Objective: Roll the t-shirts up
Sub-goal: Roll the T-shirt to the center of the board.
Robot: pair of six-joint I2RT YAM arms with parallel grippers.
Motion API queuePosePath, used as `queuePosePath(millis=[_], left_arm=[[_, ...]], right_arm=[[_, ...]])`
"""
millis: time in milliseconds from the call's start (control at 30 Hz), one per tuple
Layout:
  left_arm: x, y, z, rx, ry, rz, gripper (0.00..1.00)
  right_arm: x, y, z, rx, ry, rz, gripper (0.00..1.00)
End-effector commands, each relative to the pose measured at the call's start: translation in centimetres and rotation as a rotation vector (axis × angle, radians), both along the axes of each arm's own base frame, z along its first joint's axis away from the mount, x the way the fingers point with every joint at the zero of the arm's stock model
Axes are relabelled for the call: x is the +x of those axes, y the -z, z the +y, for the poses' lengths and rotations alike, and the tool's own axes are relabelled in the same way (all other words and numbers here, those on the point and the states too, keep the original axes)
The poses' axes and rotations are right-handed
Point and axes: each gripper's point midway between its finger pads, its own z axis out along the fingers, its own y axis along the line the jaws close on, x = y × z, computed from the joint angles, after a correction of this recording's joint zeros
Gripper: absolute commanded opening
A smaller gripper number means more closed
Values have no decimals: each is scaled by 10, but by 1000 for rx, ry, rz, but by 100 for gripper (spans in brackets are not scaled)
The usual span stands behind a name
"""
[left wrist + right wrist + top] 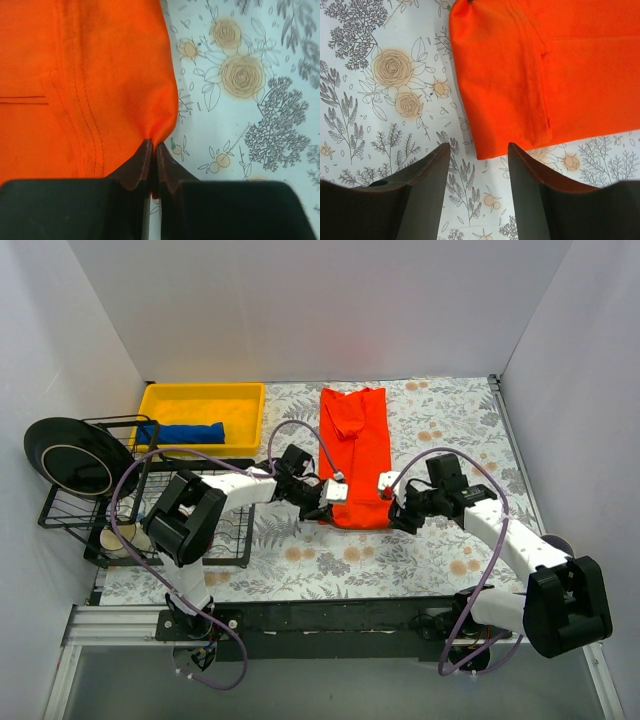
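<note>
The orange-red t-shirt (355, 455) lies folded into a long strip on the floral cloth, running from the back toward the arms. My left gripper (335, 492) is shut on its near left corner; in the left wrist view the fingers (146, 159) pinch the cloth (100, 80). My right gripper (392, 492) is open just off the near right corner; in the right wrist view the corner (485, 145) lies ahead of the spread fingers (432, 170), untouched. A rolled royal blue t-shirt (183, 433) lies in the yellow bin (205, 400).
A black wire rack (130, 500) stands at the left and holds a black plate (68, 455). White walls close in the back and sides. The floral tablecloth (450, 430) covers the table.
</note>
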Motion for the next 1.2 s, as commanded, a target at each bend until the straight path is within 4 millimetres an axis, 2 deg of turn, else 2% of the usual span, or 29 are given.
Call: queuePosePath(millis=[0,33,67,133,233,400,533,700,833,867,933,967,1000,1067,1100,1167], left_arm=[[1,-37,-8,-74,-92,258,0],[-1,-44,-11,-100,-88,312,0],[6,-47,-12,-106,-97,348,0],[5,-55,-14,-120,-114,444,0],[9,-60,-16,-132,-116,474,0],[12,-56,-13,-127,-125,517,0],[18,-55,-9,-128,-139,526,0],[25,-54,-5,-132,-150,544,0],[31,-55,0,-132,-165,566,0],[32,-54,1,-131,-169,576,0],[32,-53,4,-130,-174,589,0],[32,-52,5,-129,-173,590,0],[31,-52,5,-128,-171,588,0],[31,-50,8,-122,-173,588,0],[30,-49,8,-119,-175,591,0],[31,-47,10,-113,-184,591,0]], right_arm=[[5,-2,13,16,-97,-139,59],[1,1,14,10,-124,-159,63],[1,-1,17,17,-141,-188,64],[-3,4,16,17,-154,-223,66],[-3,7,19,9,-170,-297,69],[-3,16,24,-8,-186,-323,69],[7,17,34,-2,-176,-383,69],[8,36,37,-28,-190,-360,69],[16,44,43,-36,-186,-395,69],[25,39,45,-32,-169,-435,68],[32,46,46,-45,-133,-440,67],[46,40,45,-54,-87,-490,66],[50,44,44,-65,-67,-489,65],[64,40,43,-77,-13,-510,59],[67,45,43,-89,-10,-496,50],[72,41,47,-82,-7,-494,36]])
